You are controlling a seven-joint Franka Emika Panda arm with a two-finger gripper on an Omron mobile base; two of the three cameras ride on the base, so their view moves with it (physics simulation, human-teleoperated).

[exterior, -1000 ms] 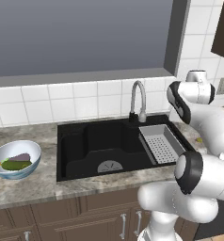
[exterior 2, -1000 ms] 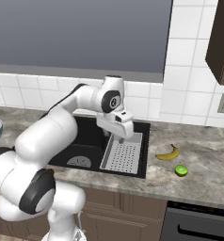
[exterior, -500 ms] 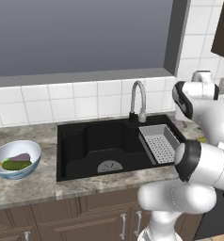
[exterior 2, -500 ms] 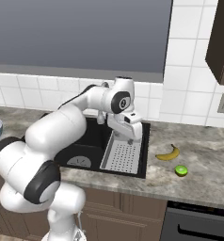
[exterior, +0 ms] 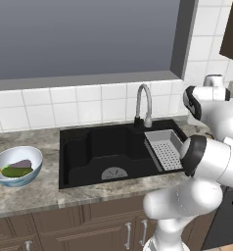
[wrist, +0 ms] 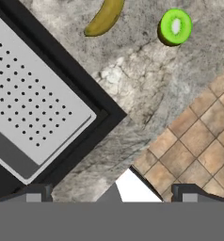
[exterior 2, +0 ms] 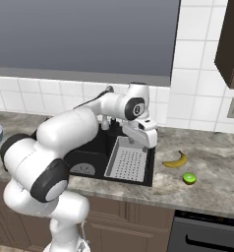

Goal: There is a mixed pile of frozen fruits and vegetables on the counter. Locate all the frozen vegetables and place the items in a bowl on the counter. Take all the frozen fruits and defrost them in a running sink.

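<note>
Granite counter [exterior 2: 207, 162] is carrying the banana [exterior 2: 176, 160] at the empty, spread-fingered gripper's [exterior 2: 149, 143] twelve o'clock, suggesting fruit-fetching is starting.

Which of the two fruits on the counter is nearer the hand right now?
The banana: it lies between the hand and the kiwi, which sits farther out toward the counter's front edge.

Open counter [exterior 2: 212, 167] around banana [exterior 2: 176, 160], kiwi [exterior 2: 189, 178]
</note>
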